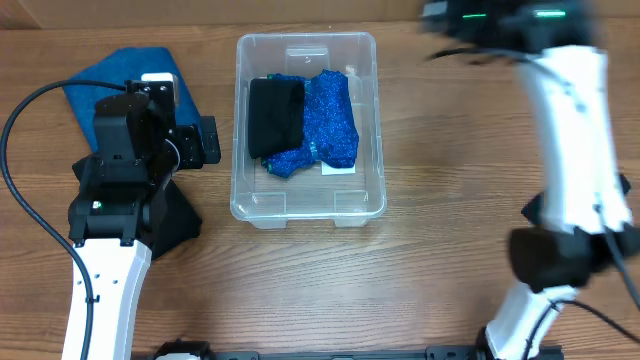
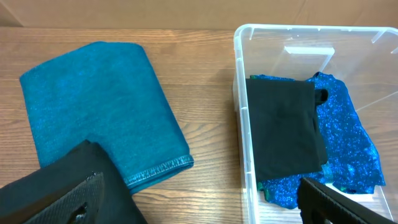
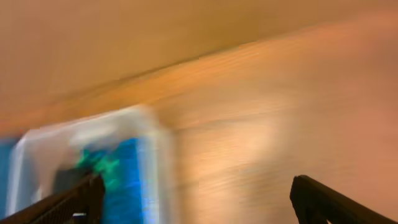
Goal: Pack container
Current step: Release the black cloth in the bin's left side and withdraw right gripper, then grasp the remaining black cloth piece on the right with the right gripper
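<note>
The clear container [image 1: 240, 130] stands at the table's middle. It holds a folded black cloth [image 1: 275, 115] on the left and a sparkly blue cloth [image 1: 330, 120] on the right, with a corner of the white label [image 1: 340, 170] showing. My left gripper [image 1: 185, 115] is open and empty, hovering between a teal towel [image 1: 100, 85] and the container's left wall. The left wrist view shows that towel [image 2: 99, 106], the container [image 2: 239, 93], the black cloth [image 2: 283, 127] and the blue cloth [image 2: 348, 137], with the fingers [image 2: 199, 205] wide apart. My right gripper [image 3: 199, 199] is open and empty, its view motion-blurred, right of the container [image 3: 152, 143].
The right arm [image 1: 575, 150] rises along the table's right side, its wrist blurred at the far right corner. The left arm's base link [image 1: 100, 280] lies at the front left. A bare wood table [image 1: 450, 200] surrounds the container.
</note>
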